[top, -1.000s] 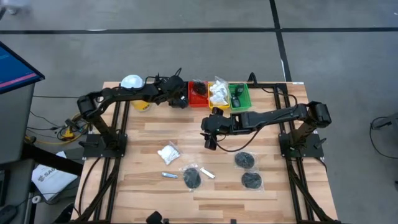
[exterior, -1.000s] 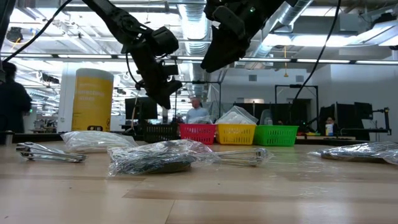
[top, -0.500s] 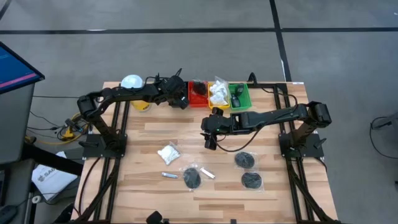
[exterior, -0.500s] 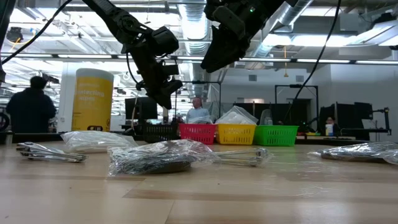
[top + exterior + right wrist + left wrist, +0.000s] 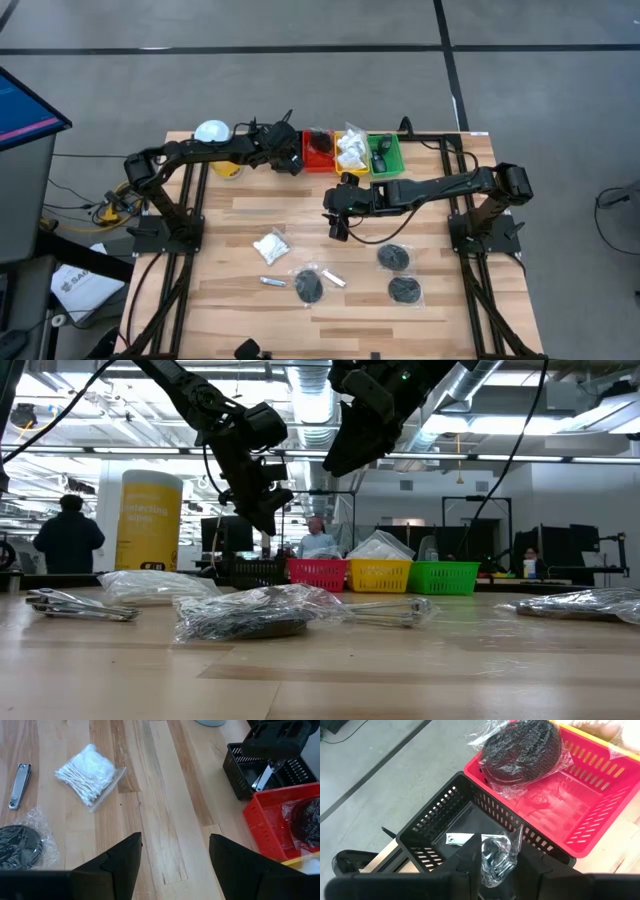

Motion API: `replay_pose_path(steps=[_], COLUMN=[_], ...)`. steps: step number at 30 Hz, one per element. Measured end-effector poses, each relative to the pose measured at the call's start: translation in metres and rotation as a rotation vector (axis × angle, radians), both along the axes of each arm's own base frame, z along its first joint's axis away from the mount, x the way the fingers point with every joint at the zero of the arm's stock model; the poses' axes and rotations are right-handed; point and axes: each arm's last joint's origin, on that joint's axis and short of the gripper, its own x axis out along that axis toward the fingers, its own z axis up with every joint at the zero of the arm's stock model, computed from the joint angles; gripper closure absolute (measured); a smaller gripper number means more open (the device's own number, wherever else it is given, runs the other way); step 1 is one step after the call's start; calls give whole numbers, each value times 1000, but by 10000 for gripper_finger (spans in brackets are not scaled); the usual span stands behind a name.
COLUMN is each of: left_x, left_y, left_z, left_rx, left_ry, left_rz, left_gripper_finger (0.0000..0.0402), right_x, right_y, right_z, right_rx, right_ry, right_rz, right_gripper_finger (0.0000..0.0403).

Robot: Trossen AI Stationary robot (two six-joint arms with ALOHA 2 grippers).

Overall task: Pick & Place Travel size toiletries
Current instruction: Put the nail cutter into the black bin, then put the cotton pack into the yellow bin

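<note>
Right now your left gripper (image 5: 496, 870) hangs over the small black slatted plastic tray (image 5: 435, 815), fingers narrow, with a clear-wrapped silver metal packet (image 5: 494, 855) between them. It looks poised for a drop, judging by how squarely it sits above that tray. Whether the grip is loosening is hard to make out.

A pale item (image 5: 460, 838) already lies in the tray, half hidden. The red plastic tray (image 5: 600, 825) beside it holds a wrapped flat round black disc (image 5: 520, 747).

Both trays sit at the table's twelve o'clock edge. Your right gripper (image 5: 175, 865) waits mid-table, spread wide and empty. A white sachet of swabs (image 5: 270, 245) lies towards nine o'clock.
</note>
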Motion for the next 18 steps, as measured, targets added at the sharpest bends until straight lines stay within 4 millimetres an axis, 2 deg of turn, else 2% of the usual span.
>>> replay_pose_path(steps=[5, 13, 18], left_x=[-4, -7, -7], left_y=[3, 6, 4], left_z=[-1, -2, -1], left_rx=[-2, -9, -2], left_ry=[38, 46, 65], left_rz=[-11, 1, -23], left_gripper_finger=[313, 253, 229], right_x=[0, 0, 0], right_y=[0, 0, 0], right_z=[0, 0, 0], right_rx=[0, 0, 0], right_ry=[0, 1, 1], right_rz=[0, 0, 0], right_gripper_finger=[182, 182, 182])
